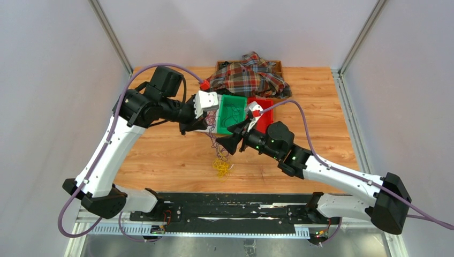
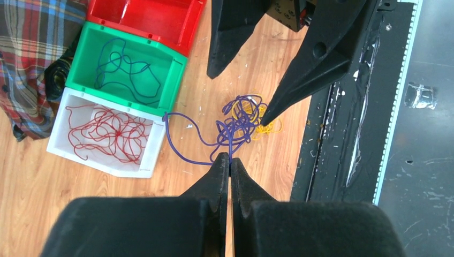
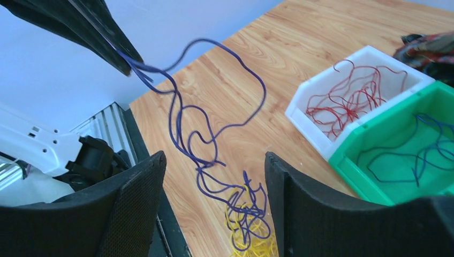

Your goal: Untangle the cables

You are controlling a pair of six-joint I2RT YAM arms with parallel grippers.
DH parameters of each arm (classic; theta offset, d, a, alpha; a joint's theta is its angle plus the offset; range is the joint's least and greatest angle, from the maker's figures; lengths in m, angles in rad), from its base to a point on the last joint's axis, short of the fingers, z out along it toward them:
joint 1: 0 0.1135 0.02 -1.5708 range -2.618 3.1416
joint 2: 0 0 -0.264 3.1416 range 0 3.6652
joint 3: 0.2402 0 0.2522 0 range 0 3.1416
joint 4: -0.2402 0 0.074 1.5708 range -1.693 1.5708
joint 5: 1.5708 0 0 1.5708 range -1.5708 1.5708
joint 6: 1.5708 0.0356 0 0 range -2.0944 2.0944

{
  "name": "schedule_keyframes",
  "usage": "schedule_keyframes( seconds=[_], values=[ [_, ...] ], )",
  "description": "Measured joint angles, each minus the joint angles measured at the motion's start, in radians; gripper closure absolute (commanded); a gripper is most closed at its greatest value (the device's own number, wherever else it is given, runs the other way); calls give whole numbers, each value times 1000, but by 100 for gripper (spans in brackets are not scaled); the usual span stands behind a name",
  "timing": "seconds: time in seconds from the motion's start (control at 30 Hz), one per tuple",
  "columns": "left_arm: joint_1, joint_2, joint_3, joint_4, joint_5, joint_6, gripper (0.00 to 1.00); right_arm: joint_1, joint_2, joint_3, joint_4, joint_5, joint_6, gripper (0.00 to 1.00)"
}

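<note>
Left gripper [image 2: 230, 162]: jaws pressed together on the upper end of the purple cable [image 2: 234, 128], held high above the table [image 2: 32, 193].
Right gripper [image 3: 214, 160]: jaws spread wide, gripping nothing. Strands of the purple cable hang in the gap, and neither pad appears to touch them.
Purple cable: falls from the left pinch in loose loops. Its lower part is snarled with the yellow cable [image 3: 259, 247], which lies on the table near the front edge.
Sorted cables: red cables [image 2: 107, 134] lie in the white bin [image 2: 147, 158]. A blue cable [image 2: 128, 75] lies in the green bin [image 2: 178, 80], with the red bin [image 2: 160, 32] next beside it.
Step in hand (judged): parting purple from yellow at the snarl.
Method (judged): bring the right gripper low and close it on the yellow bundle alone to pin it. Let the left gripper rise slowly so the purple loops slip free one at a time.
Caution (judged): a pinch that takes both colours would tighten the knot. A quick pull may lift the whole bundle, or draw the thin wire out of the left pinch.
Periphery: plaid cloth [image 2: 27, 53] behind the bins, well apart from the work.
</note>
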State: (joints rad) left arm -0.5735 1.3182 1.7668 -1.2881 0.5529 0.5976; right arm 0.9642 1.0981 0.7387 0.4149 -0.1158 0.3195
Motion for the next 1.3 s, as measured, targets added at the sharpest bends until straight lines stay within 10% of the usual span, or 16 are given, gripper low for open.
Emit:
schedule_keyframes(
  seconds=[1.3],
  values=[
    [-5, -9, 253, -8, -132, -24, 100, 23, 200, -134, 180, 104, 78, 86]
  ],
)
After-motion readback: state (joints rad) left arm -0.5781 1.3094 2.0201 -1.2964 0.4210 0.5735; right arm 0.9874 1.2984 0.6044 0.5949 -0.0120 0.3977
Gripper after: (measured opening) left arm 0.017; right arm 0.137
